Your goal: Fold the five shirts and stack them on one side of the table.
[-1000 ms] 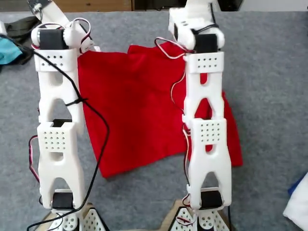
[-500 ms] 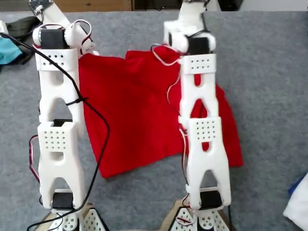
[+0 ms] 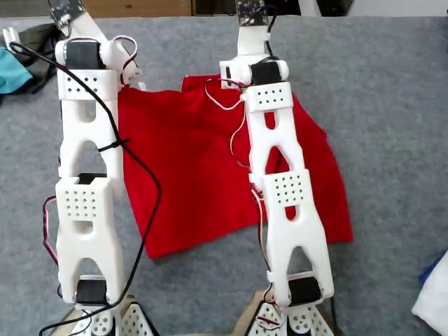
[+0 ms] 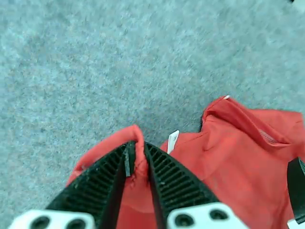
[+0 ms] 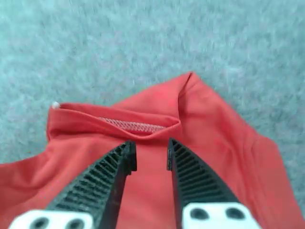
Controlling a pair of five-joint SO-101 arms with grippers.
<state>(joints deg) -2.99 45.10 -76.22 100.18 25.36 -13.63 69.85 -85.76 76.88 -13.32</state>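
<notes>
Your grey carpeted table (image 3: 392, 105) carries one crumpled red fabric shirt (image 3: 189, 175), spread flat across the middle and reaching toward the far edge. Its collar end lies at the far side and its hem toward the arm bases.

Both white printed arms are stretched out long and low from the near edge. Your left arm (image 3: 84, 140) runs along the shirt's left side to its far-left corner. Your right arm (image 3: 280, 175) lies over the cloth itself, angled slightly inward, with its wrist above the collar. A black cable (image 3: 143, 182) loops beside the left arm and over the shirt's left edge.

Your left gripper (image 4: 136, 148) is clamped on a raised ridge of the red shirt at that corner, with bare table beyond it and a small white tag (image 4: 172, 140) just beside it. Your right gripper (image 5: 148, 148) hangs over the cloth with its jaws a narrow way apart, pinching nothing. The ribbed collar (image 5: 133, 126) lies just beyond its tips.

At the far-left corner sit a teal cloth (image 3: 10, 70) and a dark cloth (image 3: 35, 38), and a white and blue cloth (image 3: 434, 294) lies at the near-right edge.
</notes>
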